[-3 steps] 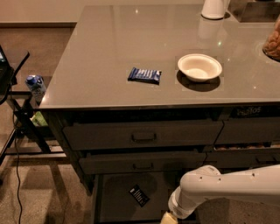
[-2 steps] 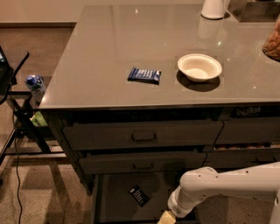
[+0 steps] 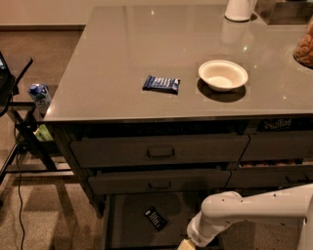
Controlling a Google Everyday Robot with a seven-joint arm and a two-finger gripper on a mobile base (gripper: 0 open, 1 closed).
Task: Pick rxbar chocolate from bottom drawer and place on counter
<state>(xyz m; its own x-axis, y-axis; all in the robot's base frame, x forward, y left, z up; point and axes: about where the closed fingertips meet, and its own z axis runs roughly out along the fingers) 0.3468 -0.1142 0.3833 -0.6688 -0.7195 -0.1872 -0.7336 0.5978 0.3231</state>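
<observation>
The rxbar chocolate (image 3: 155,218), a small black bar with white print, lies flat in the open bottom drawer (image 3: 128,224) below the two handled drawers. My white arm reaches in from the right at the bottom of the view, and the gripper (image 3: 186,244) sits at the bottom edge, right of the bar and apart from it. Only its yellowish base shows; the rest is cut off by the frame. The grey counter (image 3: 122,63) spreads above the drawers.
On the counter lie a blue-wrapped bar (image 3: 161,83) and a white bowl (image 3: 223,74). A white container (image 3: 239,9) and a jar of nuts (image 3: 305,46) stand at the back right. A dark stand with a blue carton (image 3: 39,95) is at the left.
The arm has shifted slightly left and down toward the drawer front. The bar and the counter items have not moved.
</observation>
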